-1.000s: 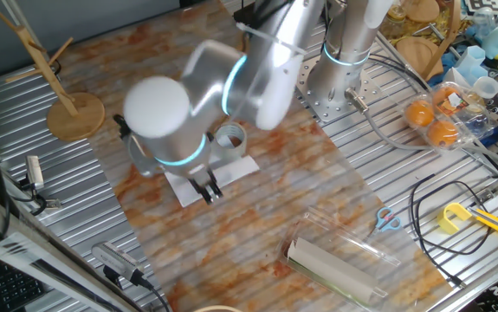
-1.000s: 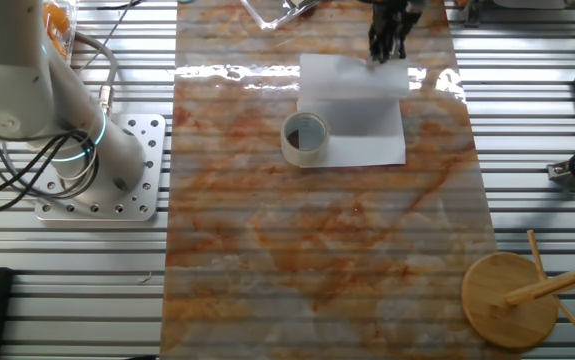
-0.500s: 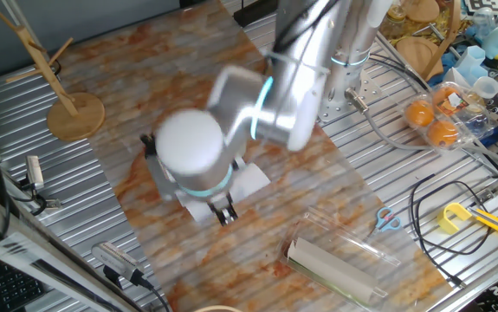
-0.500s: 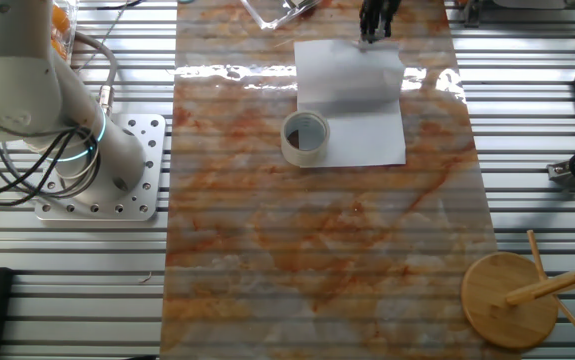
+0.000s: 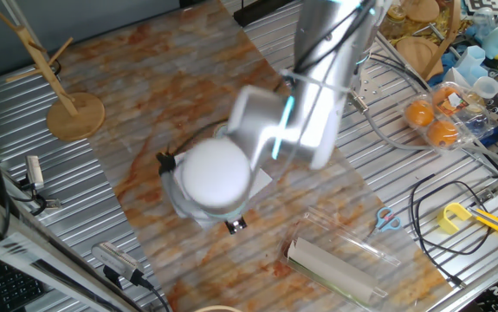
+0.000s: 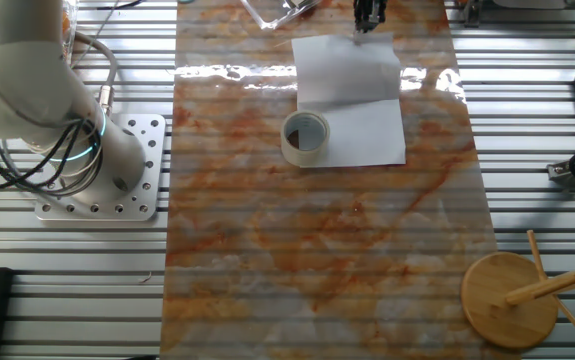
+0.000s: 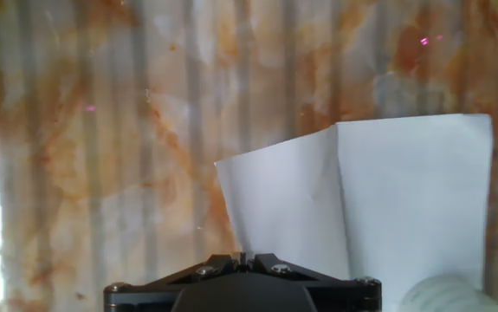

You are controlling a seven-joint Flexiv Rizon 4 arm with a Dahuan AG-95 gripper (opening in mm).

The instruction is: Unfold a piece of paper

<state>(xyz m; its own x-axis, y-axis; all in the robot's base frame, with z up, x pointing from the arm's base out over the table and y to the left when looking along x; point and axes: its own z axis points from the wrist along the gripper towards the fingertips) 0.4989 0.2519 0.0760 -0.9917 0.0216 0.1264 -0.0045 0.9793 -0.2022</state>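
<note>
The piece of paper [image 6: 349, 100] is a white sheet on the marbled mat, opened out with a crease across its middle. In the one fixed view the arm hides most of it; a corner [image 5: 261, 179] shows. In the hand view the paper [image 7: 361, 199] runs from the right down to the jaws, one flap raised along the crease. My gripper [image 6: 369, 14] is at the sheet's far edge, near the mat's end. Its jaws stand closed on that edge in the hand view [image 7: 244, 257]. It also shows under the round joint [image 5: 236, 225].
A tape roll [image 6: 305, 137] stands on the paper's left side. A beige roll in a clear sleeve [image 5: 335, 264], blue scissors [image 5: 387, 219] and a box of oranges [image 5: 435, 117] lie to the right. A wooden stand [image 6: 512, 295] is at the mat's corner.
The gripper has moved toward the mat's far end with the paper's edge in it. The upper flap has swung open and now stands raised along the crease.
</note>
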